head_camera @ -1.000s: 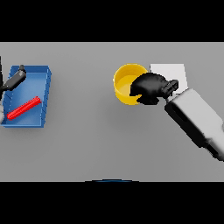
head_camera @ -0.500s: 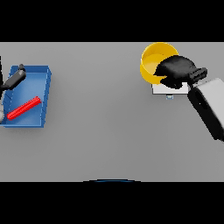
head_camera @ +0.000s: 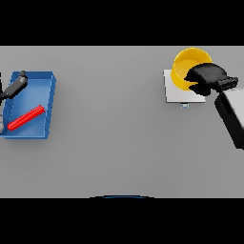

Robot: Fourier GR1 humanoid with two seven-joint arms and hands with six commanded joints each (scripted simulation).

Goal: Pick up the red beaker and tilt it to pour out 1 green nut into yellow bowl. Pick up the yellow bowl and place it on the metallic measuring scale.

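Right hand clamped on the rim of the yellow bowl, which hangs over the far edge of the measuring scale — released so far off centre, it may tip off.

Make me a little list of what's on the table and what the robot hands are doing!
yellow bowl: over the far part of the scale, held at its rim
right robot hand: fingers curled round the bowl's near right rim
metallic scale: flat pale square at the right, partly under the bowl
blue tray: at the left of the table
red beaker: lying on its side in the tray
left robot hand: at the tray's far left edge, holding nothing
green nut: cannot be seen
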